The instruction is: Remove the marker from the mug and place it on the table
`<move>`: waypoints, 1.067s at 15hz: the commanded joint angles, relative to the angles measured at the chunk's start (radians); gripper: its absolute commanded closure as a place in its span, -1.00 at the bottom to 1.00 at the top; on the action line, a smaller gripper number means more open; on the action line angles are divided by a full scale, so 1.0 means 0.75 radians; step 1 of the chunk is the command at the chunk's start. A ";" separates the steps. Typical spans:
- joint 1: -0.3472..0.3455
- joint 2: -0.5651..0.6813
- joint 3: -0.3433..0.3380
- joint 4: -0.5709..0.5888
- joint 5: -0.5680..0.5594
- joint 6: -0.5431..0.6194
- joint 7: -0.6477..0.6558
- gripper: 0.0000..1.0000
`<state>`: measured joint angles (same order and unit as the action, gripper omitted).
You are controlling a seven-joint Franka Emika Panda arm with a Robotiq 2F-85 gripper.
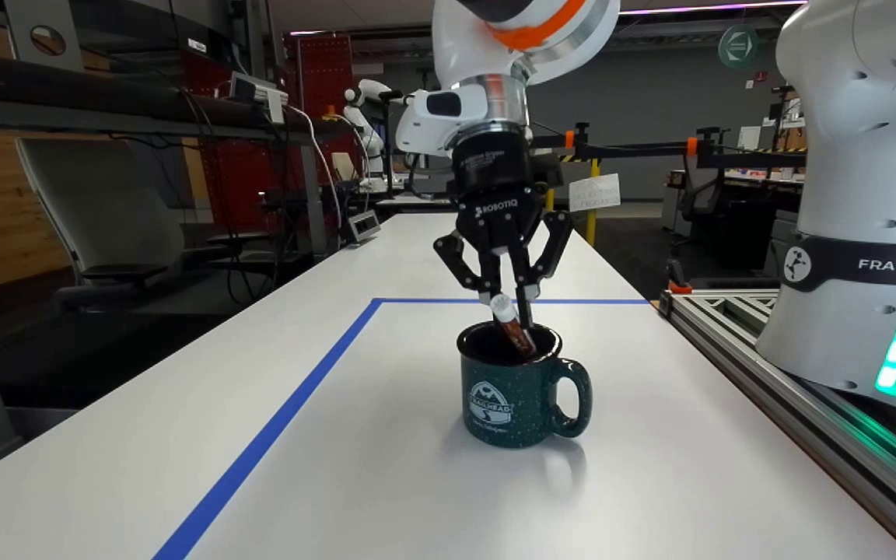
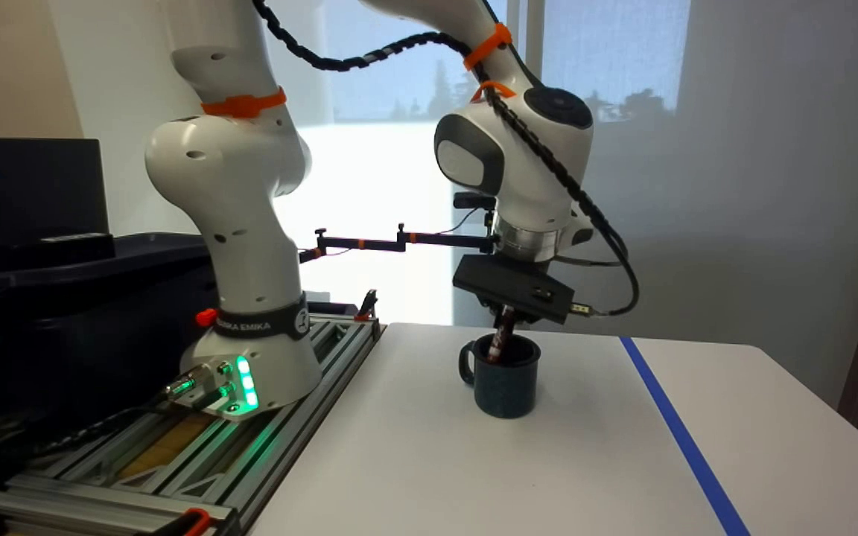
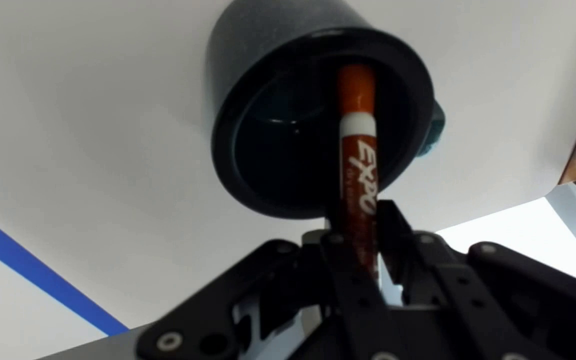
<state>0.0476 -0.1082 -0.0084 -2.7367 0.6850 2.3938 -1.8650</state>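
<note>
The dark green mug (image 1: 530,416) stands upright on the white table (image 1: 339,482); it also shows in an exterior view (image 2: 505,391) and in the wrist view (image 3: 268,30). The reddish-brown marker (image 1: 517,336) leans tilted in it, its pale end above the rim. In the wrist view the marker (image 3: 358,165) has its orange cap end down inside the mug. My gripper (image 1: 509,305) is just above the mug opening, pointing down. In the wrist view its fingers (image 3: 359,215) lie against both sides of the marker's upper body. A black camera housing hides the fingers in an exterior view.
Blue tape lines (image 1: 285,420) run along and across the table. The white robot base (image 2: 258,357) stands on a metal-railed bench (image 2: 310,424) beside the table. The mug's handle (image 1: 576,397) points toward that bench. A small grey device (image 1: 364,225) sits at the table's far edge.
</note>
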 commanded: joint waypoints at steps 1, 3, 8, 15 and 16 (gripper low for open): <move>-0.016 -0.196 -0.025 -0.017 -0.078 -0.137 0.081 0.90; -0.007 -0.262 -0.041 -0.010 -0.067 -0.134 0.070 0.90; 0.018 -0.296 -0.056 -0.007 -0.068 0.083 -0.012 0.90; 0.038 -0.065 -0.036 -0.020 -0.022 0.519 -0.110 0.90; 0.043 -0.022 -0.036 -0.021 -0.017 0.571 -0.108 0.90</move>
<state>0.0728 -0.2117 -0.0443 -2.7529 0.6545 2.7087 -1.9171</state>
